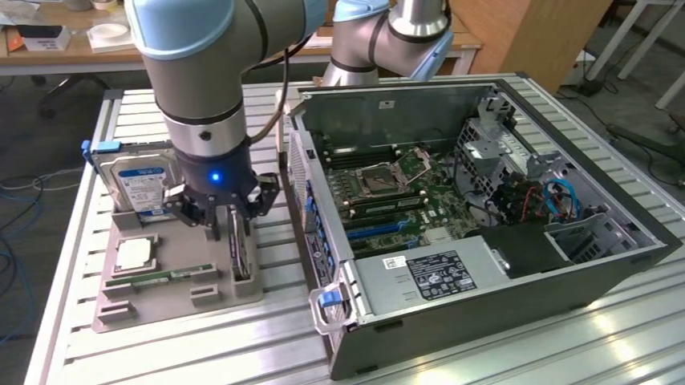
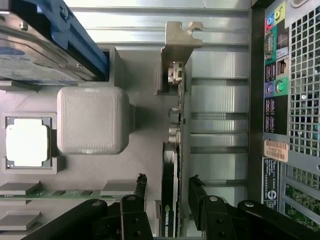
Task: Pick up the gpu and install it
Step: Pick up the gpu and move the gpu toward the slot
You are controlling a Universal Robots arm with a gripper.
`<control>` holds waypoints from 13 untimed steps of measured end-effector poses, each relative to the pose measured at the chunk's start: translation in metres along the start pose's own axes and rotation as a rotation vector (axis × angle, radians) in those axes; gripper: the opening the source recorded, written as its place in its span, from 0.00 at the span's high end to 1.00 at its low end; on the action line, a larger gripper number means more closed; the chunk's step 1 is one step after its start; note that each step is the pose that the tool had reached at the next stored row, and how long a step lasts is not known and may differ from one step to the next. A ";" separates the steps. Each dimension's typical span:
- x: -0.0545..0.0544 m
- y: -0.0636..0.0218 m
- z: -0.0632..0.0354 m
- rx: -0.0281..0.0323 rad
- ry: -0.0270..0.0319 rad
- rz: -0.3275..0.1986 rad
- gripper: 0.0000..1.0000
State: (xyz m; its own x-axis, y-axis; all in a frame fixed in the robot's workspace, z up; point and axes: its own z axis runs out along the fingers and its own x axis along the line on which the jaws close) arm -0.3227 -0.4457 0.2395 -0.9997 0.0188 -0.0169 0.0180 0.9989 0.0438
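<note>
The gpu (image 1: 242,258) stands on edge in a slot of the grey holder (image 1: 176,301), at the side nearest the computer case. In the wrist view the gpu (image 2: 172,125) appears edge-on, a thin dark card with its silver end bracket (image 2: 179,42) at the far end. My gripper (image 1: 227,227) hangs right over the card, open. The two black fingers (image 2: 141,184) straddle the card's near end with a gap on each side, so the gripper (image 2: 168,181) is not closed on it.
The holder also carries a hard drive (image 1: 139,180) with a blue-white label, a square processor (image 1: 134,254) and a green memory stick (image 1: 172,277). The open computer case (image 1: 599,265) lies on its side at the exterior view's right, its motherboard (image 1: 423,192) exposed. The case's rear panel (image 2: 287,100) is close beside the card.
</note>
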 end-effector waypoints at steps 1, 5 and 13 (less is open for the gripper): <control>0.000 0.0016 0.0009 0.0000 -0.0001 0.000 0.54; 0.000 0.0039 0.0048 0.0001 -0.0001 0.000 0.54; 0.000 0.0056 0.0132 0.0001 0.0001 0.000 0.54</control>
State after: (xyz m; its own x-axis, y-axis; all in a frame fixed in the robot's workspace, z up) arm -0.3227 -0.4396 0.2266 -0.9997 0.0188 -0.0168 0.0181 0.9989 0.0437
